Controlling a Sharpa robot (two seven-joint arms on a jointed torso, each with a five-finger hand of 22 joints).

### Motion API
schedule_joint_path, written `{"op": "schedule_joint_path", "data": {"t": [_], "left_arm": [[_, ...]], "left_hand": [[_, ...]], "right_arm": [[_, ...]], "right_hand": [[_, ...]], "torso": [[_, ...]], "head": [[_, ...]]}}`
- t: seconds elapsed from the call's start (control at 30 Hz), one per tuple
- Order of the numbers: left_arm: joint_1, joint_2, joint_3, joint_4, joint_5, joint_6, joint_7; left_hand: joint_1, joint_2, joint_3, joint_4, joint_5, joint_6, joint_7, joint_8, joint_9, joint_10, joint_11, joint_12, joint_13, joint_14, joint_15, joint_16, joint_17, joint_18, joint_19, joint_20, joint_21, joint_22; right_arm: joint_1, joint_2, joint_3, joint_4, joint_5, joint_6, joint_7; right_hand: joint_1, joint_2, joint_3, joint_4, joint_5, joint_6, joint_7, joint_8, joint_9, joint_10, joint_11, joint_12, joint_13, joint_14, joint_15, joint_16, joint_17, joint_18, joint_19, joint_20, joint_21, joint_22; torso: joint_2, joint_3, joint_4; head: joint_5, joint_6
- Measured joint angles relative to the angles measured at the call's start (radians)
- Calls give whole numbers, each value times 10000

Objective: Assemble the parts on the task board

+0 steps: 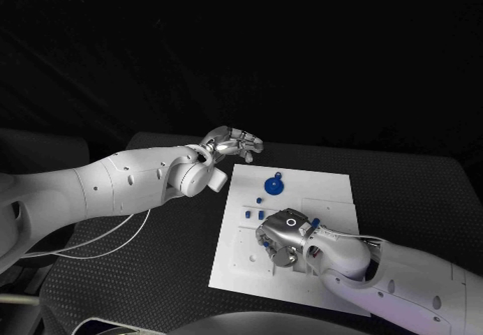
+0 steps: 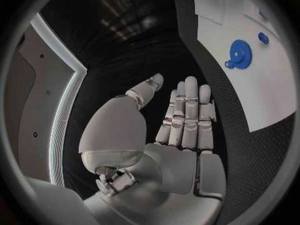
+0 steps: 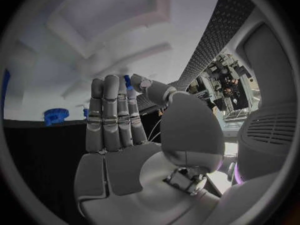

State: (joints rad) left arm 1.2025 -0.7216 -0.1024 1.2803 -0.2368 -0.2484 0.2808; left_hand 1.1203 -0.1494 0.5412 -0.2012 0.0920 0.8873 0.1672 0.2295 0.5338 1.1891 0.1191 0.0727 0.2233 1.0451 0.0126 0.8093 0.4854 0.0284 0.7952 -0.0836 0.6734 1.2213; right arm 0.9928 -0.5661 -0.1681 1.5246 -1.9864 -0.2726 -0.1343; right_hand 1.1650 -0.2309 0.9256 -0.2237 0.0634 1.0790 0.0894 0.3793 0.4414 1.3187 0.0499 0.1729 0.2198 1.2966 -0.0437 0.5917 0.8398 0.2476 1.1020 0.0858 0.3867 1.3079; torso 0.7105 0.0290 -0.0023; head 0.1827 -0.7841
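1. Pinching a small blue part [image 3: 127, 81] between thumb and fingers [image 3: 111, 110], the right hand [image 1: 287, 237] hovers over the task board [image 1: 327, 192].
2. Left hand [image 1: 234, 144] waits beyond the task board's far corner, fingers apart, holding nothing.
3. Part likely light, stiff, slippery; grip its sides.

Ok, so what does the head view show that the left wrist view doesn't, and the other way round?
Head view adds: the right robot hand over the task board, apparently pinching a small blue part, plus the board's whole outline. Left wrist view adds: the left robot hand from its palm side, fingers partly curled, holding nothing. Both: the blue gear lying on the board, and the black table.
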Motion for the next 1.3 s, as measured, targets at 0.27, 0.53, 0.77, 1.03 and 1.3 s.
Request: {"op": "schedule_joint_path", "data": {"t": [0.27, 0.53, 0.77, 1.03, 1.3], "left_arm": [[0, 0, 1, -1, 1, 11, -7], [0, -15, 1, -5, 2, 19, -14], [1, -40, 0, -15, 2, 29, -20], [2, -67, 0, -38, 3, 41, -24], [2, -67, 0, -74, 4, 55, -26]], "left_hand": [[0, 0, 0, 0, 0, -4, -4, 0, -10, 1, -1, 0, -9, 0, 0, -30, 9, -51, 0, 0, 0, 8], [0, 0, -21, 21, 0, -41, 32, 0, -10, 1, -1, 0, -9, 0, 0, -39, 22, -58, 0, 0, 0, 7], [0, 0, -21, 21, 0, -41, 31, 0, -20, 2, -2, 0, -8, -1, 1, -39, 32, -67, 0, 0, -37, 16], [0, 0, -21, 21, 0, -41, 31, 0, -19, 3, -4, 0, -17, 0, 1, -39, 41, -85, 0, 0, -37, 15], [0, 0, -21, 21, 0, -41, 31, 0, -18, 4, -4, 0, -17, 0, 0, -39, 40, -23, 1, 1, -37, 14]], "right_arm": [[1, 4, -10, -32, 35, -52, 8], [-20, -224, -44, 54, 328, -334, 166], [4, -656, -79, 357, 505, -646, 219], [396, -1227, 367, 1040, 645, -1018, 195], [1039, -2017, 858, 1468, 1152, -1088, 209]], "right_hand": [[-64, -64, 0, 0, 25, -71, 42, -15, -24, -61, 61, -116, 9, -18, 20, 0, 6, -1, -22, 21, 0, -1], [-696, -694, -960, -233, -52, -1312, 631, -674, -312, -993, 198, -910, -39, -298, 342, -168, -51, 10, -270, 157, 42, -3], [-869, -704, -1563, -622, -52, -1538, 645, -697, -343, -2063, 733, -1111, -707, -360, 537, -168, 26, 25, -412, 196, 120, 0], [-868, -704, -1513, -573, -52, -1552, 630, -697, -343, -2063, 732, -1034, -771, -375, 552, -167, 71, 64, -450, 162, 196, -1], [-747, -692, -1192, -312, -91, -1539, 617, -579, -279, -1567, 534, -763, -789, -61, 349, 193, 282, 0, -100, -40, 583, -3]], "torso": [[-1, 0, -3], [-5, 0, -10], [-5, 4, -15], [-4, 9, -15], [-4, 12, -15]], "head": [[-4, 0], [0, 11], [-10, 42], [-91, 122], [-231, 243]]}}
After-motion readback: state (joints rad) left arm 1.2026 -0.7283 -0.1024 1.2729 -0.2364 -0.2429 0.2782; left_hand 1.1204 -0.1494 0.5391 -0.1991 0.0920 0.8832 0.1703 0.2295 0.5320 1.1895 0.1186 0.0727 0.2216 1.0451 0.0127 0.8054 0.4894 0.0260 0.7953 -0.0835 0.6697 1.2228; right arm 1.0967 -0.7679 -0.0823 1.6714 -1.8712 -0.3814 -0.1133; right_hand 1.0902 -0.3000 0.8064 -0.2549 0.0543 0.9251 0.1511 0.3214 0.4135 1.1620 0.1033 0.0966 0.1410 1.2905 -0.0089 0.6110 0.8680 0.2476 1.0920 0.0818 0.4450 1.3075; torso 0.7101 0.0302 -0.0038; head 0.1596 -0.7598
